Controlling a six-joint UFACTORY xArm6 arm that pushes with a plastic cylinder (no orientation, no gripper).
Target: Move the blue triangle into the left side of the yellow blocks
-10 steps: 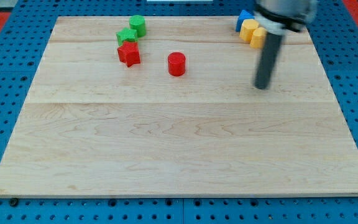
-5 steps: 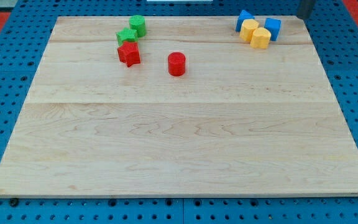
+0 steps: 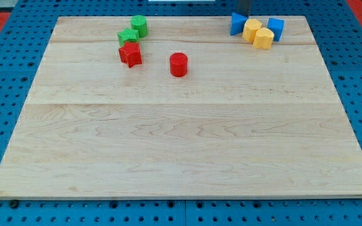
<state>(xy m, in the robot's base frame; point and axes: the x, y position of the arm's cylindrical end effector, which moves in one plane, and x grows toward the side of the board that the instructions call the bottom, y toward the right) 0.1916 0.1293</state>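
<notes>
The blue triangle (image 3: 237, 24) lies near the view's top right, just left of two yellow blocks (image 3: 252, 29) (image 3: 263, 38), close to or touching the nearer one. A blue cube (image 3: 275, 27) sits at the right of the yellow blocks. My tip (image 3: 244, 15) shows as a dark rod end at the view's top edge, right above the blue triangle and touching or nearly touching it.
A green round block (image 3: 139, 25) and a green star (image 3: 128, 36) sit at the top left, with a red star (image 3: 131, 54) below them. A red cylinder (image 3: 178, 64) stands right of the red star. The wooden board (image 3: 181, 144) lies on a blue pegboard.
The rod left the board's right middle, went out at the top right, and now shows above the blue triangle. The blue triangle has shifted a little to the left.
</notes>
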